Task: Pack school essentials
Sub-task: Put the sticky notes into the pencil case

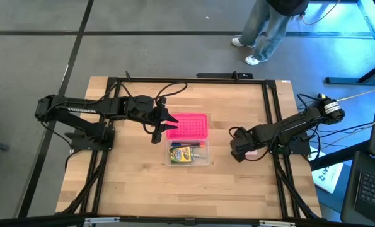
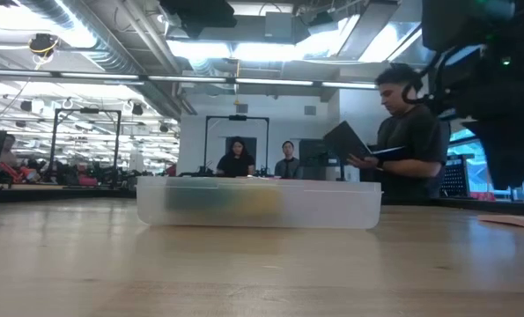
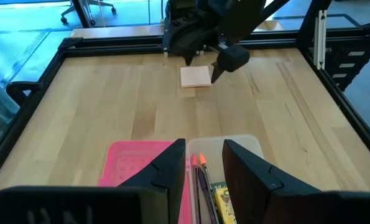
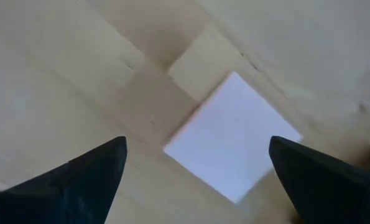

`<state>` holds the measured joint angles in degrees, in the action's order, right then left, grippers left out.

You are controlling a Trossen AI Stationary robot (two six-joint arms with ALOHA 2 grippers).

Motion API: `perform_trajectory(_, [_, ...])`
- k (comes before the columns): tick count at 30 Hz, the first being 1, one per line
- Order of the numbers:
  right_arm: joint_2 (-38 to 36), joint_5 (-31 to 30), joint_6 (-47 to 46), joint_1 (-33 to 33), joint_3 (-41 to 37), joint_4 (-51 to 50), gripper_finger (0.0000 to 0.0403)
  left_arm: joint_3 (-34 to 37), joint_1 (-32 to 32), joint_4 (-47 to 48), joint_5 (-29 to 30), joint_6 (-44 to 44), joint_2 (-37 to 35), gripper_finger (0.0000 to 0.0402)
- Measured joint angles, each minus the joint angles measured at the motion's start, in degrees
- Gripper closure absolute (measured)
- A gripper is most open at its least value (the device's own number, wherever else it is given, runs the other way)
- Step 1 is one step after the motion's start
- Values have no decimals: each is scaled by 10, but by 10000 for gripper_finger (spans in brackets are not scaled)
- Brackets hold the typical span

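Note:
The clear plastic box (image 1: 188,154) stands on the table and holds the yellow-green crayon box (image 1: 182,154) and several thin pencils (image 3: 200,171). The bright pink dotted lid (image 1: 188,125) lies flat just beyond it. My left gripper (image 1: 164,123) hovers open over the lid's left edge; in its wrist view the left gripper (image 3: 203,163) is above the lid and box. The pale pink square pad (image 4: 232,137) lies flat on the wood to the right of the box. My right gripper (image 4: 197,162) is open just above it, one finger on either side, not touching. I cannot make out scissors or an eraser.
A black frame (image 1: 272,101) borders the table top. Bare wood spreads toward the near edge in front of the box (image 2: 257,202). A person stands beyond the far right corner (image 1: 263,31), and others show in the room behind (image 2: 402,132).

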<state>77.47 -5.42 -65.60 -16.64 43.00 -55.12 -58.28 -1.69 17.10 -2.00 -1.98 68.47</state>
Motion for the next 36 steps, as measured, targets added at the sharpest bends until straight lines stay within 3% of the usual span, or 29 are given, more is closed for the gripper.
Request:
perform_trajectory(9, [0, 10, 112, 0, 0, -15, 8, 0, 0, 0, 0, 0, 0, 302])
perform_trajectory(17, [0, 9, 335, 0, 0, -15, 8, 0, 0, 0, 0, 0, 0, 302])
perform_trajectory(26, [-6, 24, 407, 0, -60, 26, 8, 0, 0, 0, 0, 0, 0, 302])
perform_trajectory(36, [-49, 9, 479, -1, -66, 28, 8, 0, 0, 0, 0, 0, 0, 302])
